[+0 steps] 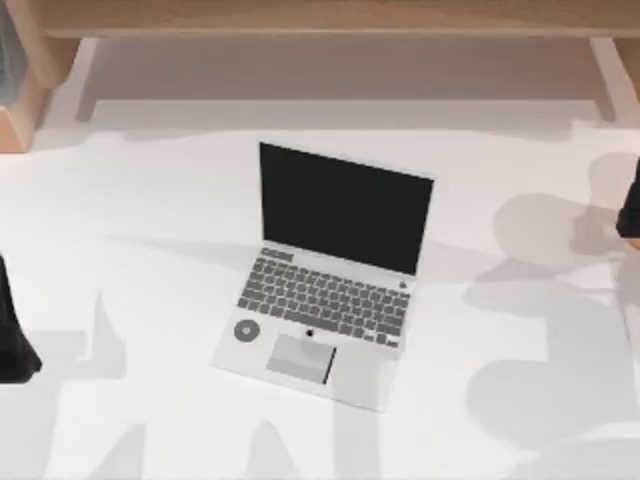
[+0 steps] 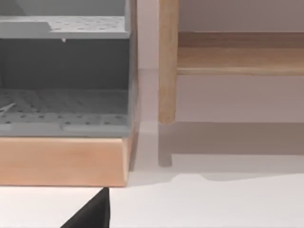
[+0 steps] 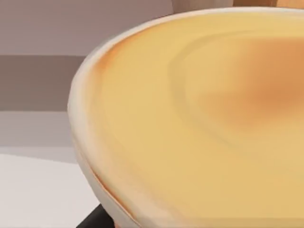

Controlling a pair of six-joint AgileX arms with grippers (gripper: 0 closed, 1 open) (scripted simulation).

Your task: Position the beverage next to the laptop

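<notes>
Beverage (image 3: 199, 128): one cup, seen very close in the right wrist view, its yellow-orange creamy top ringed by a pale rim, with white table (image 1: 130, 240) beneath it. A dark piece of the right arm's gripper sits right at the cup's lower edge there, but I cannot tell how far the claw is open or whether it has hold of the cup. In the top view the right arm (image 1: 630, 205) is a dark shape at the table's right edge, well apart from the laptop. One laptop (image 1: 325, 275) lies near the middle of the table, lid open, with one black screen, grey keys, one trackpad and one round grey sticker left of the trackpad. The left arm (image 1: 15, 330) rests at the table's left edge; whether its fingers are open cannot be told. The left wrist view looks at a wooden shelf unit (image 2: 64, 159) with grey perforated trays and one wooden post (image 2: 167, 61).
</notes>
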